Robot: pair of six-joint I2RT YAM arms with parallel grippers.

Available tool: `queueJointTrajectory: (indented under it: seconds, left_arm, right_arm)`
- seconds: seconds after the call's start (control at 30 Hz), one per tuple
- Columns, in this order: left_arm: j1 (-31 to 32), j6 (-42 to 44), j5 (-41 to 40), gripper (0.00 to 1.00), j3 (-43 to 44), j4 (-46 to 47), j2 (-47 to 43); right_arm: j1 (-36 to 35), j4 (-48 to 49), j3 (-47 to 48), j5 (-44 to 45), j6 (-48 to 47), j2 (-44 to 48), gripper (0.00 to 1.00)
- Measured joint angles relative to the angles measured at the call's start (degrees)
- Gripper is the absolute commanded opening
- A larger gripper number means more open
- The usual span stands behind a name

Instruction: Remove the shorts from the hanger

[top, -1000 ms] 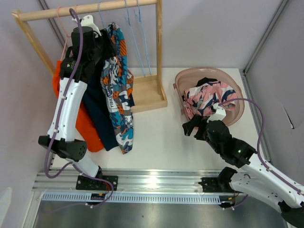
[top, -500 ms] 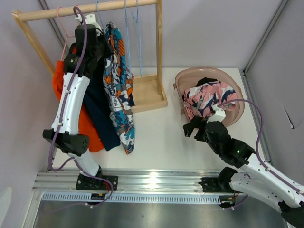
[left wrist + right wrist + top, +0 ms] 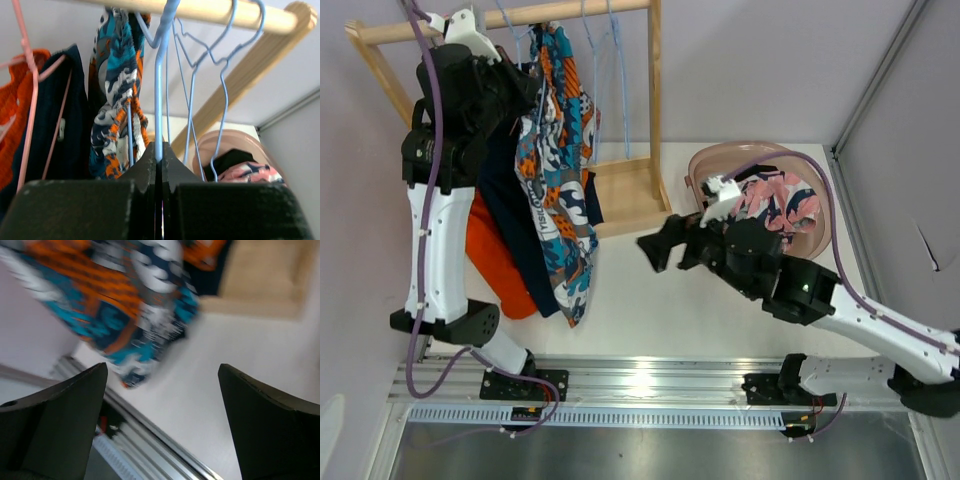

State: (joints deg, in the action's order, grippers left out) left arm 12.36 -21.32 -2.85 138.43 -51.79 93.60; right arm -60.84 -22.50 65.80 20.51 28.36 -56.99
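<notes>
we see the left gripper (image 3: 159, 161) pressed together on the thin wire of a blue hanger (image 3: 159, 85), whose hook goes over the wooden rail (image 3: 215, 11) of the rack. the teal-orange-white shorts (image 3: 556, 190) hang bunched just beside that wire and trail down in front of the rack base (image 3: 632, 198); from the wrist view we cannot tell whether they sit on the clamped hanger or on the one next to it. behind them hang the navy shorts (image 3: 508, 235), and past those the orange shorts (image 3: 492, 258), with a pink hanger (image 3: 31, 75) running across both in the left wrist view. two more blue hangers (image 3: 225, 75) hang bare on the rail. the right gripper (image 3: 660, 250) hovers above the table (image 3: 650, 300) between the rack and the basket (image 3: 712, 160), its fingers (image 3: 55, 415) spread wide with nothing between them, facing the lower end of the printed shorts. the pink floral shorts (image 3: 778, 200) and the black shorts (image 3: 756, 174) lie in the basket.
</notes>
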Motion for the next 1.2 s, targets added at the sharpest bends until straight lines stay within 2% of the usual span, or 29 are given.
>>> queueJointTrajectory:
  seconds: [0.17, 0.27, 0.43, 0.63, 0.7, 0.73, 0.8, 0.83, 1.0, 1.1, 1.2]
  left_arm:
    - [0.0, -1.73, 1.79, 0.0, -11.89, 1.6, -8.48]
    - [0.02, -2.54, 2.58, 0.0, -13.64, 1.38, -10.82]
    - [0.04, -3.1, 3.8, 0.0, -14.38, 1.38, -13.18]
    - [0.04, -3.87, 6.1, 0.0, -14.93, 0.57, -16.46]
    - [0.04, -4.2, 6.64, 0.0, -15.45, 0.26, -17.84]
    - [0.04, -4.26, 6.84, 0.0, -16.06, 0.13, -18.86]
    - [0.04, -4.35, 7.37, 0.0, -17.57, 0.0, -20.92]
    - [0.04, -4.35, 7.58, 0.0, -18.14, -0.26, -21.88]
    - [0.04, -4.17, 7.52, 0.0, -19.63, -1.44, -24.85]
    - [0.04, -4.04, 6.95, 0.0, -19.63, -2.47, -25.11]
    - [0.11, -3.76, 6.14, 0.0, -19.61, -4.17, -24.87]
  right_arm:
    - [-15.56, 4.24, 22.4, 3.76, -8.04, -15.26, 0.99]
    - [-21.22, 5.53, 32.3, 5.81, -11.5, -24.44, 0.99]
    - [-23.45, 6.34, 41.0, 7.39, -14.12, -36.68, 0.99]
    - [-22.67, 7.5, 43.65, 8.98, -15.26, -45.48, 0.99]
    - [-22.05, 8.22, 43.65, 9.92, -15.85, -47.28, 0.68]
    - [-21.73, 8.61, 43.65, 10.49, -16.2, -47.91, 0.38]
    - [-21.29, 9.64, 42.99, 11.45, -16.44, -48.46, 0.07]
    - [-21.18, 10.29, 42.34, 12.0, -16.06, -48.43, 0.0]
    - [-23.87, 15.74, 31.91, 15.69, -13.64, -44.11, 0.0]
    - [-29.81, 17.29, 23.34, 21.79, -11.28, -39.69, 0.0]
    - [-38.32, 16.7, 19.71, 28.02, -7.87, -37.94, 0.0]
